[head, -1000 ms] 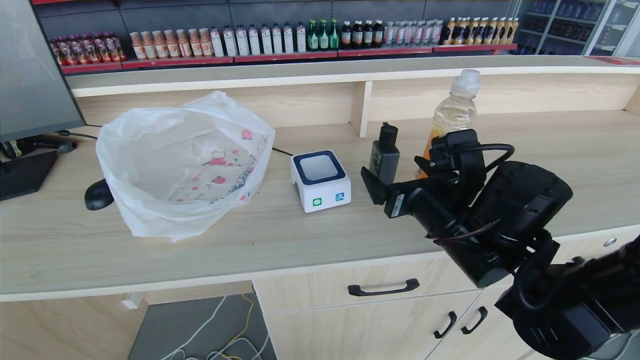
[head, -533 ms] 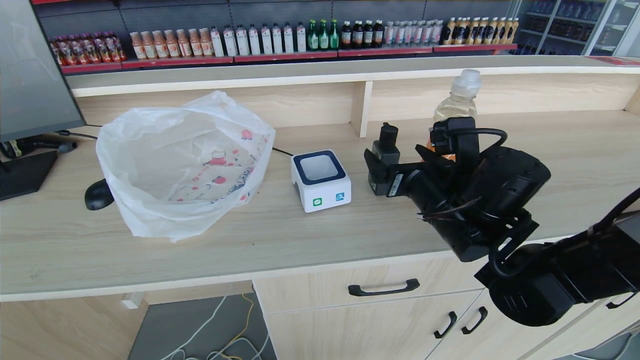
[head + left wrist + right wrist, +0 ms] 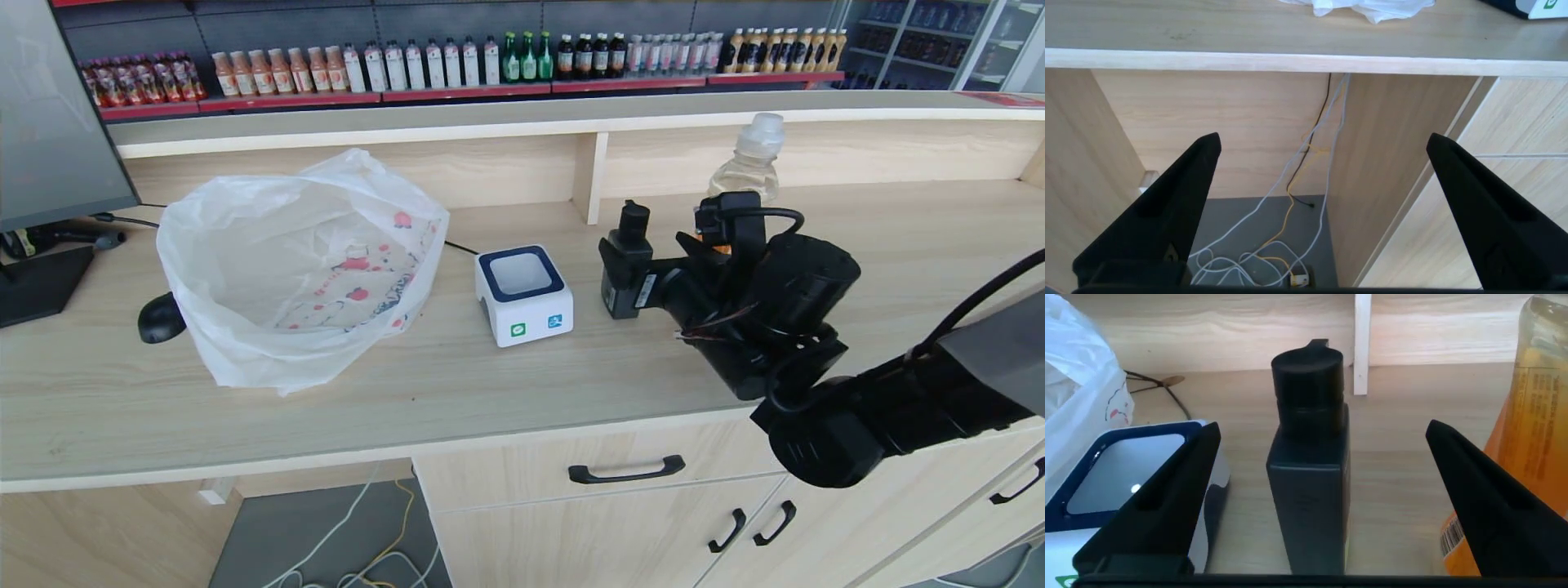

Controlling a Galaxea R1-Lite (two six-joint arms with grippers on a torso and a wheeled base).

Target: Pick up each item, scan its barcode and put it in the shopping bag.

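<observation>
Just right of the white, blue-topped scanner [image 3: 523, 294] a dark square bottle [image 3: 1308, 490] with a black cap stands upright, a clear bottle of orange drink [image 3: 747, 167] farther right, and an open white shopping bag [image 3: 302, 261] left of it.

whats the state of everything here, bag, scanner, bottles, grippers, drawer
shopping bag: mouth open, sitting on the counter
barcode scanner: upright, window facing up
dark bottle: upright, capped, not gripped
clear bottle of amber liquid: upright, capped
right gripper: open, short of the dark bottle
left gripper: open, holding nothing, in front of the counter edge
drawer: shut
</observation>
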